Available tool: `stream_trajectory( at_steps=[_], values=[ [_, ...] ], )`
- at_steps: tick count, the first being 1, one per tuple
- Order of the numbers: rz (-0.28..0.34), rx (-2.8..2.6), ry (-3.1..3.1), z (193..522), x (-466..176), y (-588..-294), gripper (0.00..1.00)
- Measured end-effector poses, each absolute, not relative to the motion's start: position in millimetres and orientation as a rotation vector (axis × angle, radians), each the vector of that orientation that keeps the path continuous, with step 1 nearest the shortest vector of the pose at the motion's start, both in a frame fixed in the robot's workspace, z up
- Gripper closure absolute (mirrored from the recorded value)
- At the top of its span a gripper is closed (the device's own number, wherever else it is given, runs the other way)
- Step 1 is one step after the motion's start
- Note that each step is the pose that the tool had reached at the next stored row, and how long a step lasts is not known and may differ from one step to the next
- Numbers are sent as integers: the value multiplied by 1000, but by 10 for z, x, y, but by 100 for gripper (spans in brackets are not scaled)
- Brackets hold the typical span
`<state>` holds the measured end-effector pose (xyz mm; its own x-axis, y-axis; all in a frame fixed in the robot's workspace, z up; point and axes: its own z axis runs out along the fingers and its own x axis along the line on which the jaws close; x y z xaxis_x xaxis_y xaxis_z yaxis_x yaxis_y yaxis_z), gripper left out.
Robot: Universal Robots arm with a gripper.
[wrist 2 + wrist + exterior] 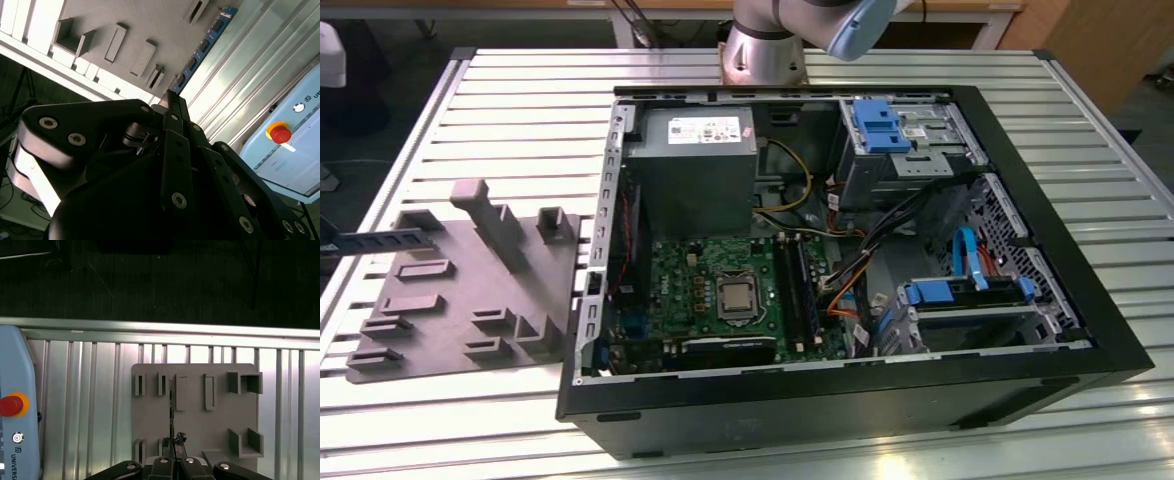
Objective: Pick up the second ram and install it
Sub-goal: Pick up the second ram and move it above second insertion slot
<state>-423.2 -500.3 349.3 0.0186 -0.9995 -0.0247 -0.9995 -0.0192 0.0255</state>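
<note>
The end effector (171, 98) is seen with its black linked fingers drawn together and clamped on one end of the second ram (203, 47), a thin, flat blue stick lined with small dark chips. In the first wrist view the stick is seen edge-on as a narrow dark line running out from the fingertips over a grey tray (220, 420), between two of its slots. Whether it touches the tray cannot be told. In the exterior view the stick is held level at the tray's far corner, at the exterior view's left.

The tray is matte grey, with rectangular slots and raised, open-sided blocks moulded into it. It is laid on a surface (520, 110) of ribbed, shiny aluminium slats. A pale blue teach pendant (15, 450) with a round red button (11, 405) is laid on the slats beside the tray.

At the exterior view's right, an open black computer case (854, 395) is laid on its side. A green motherboard (700, 270), a grey metal power supply (687, 170) and blue plastic brackets (878, 125) are exposed inside. The silver arm base (761, 50) is mounted behind the case. A dark floor (160, 280) is seen past the surface's edge.
</note>
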Motion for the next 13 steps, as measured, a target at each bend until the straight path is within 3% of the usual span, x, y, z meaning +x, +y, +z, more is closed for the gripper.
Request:
stream_trajectory(
  at_steps=[13],
  values=[
    [-56, 2241, -2199, 3549, -4232, -5003, 89]
  ],
)
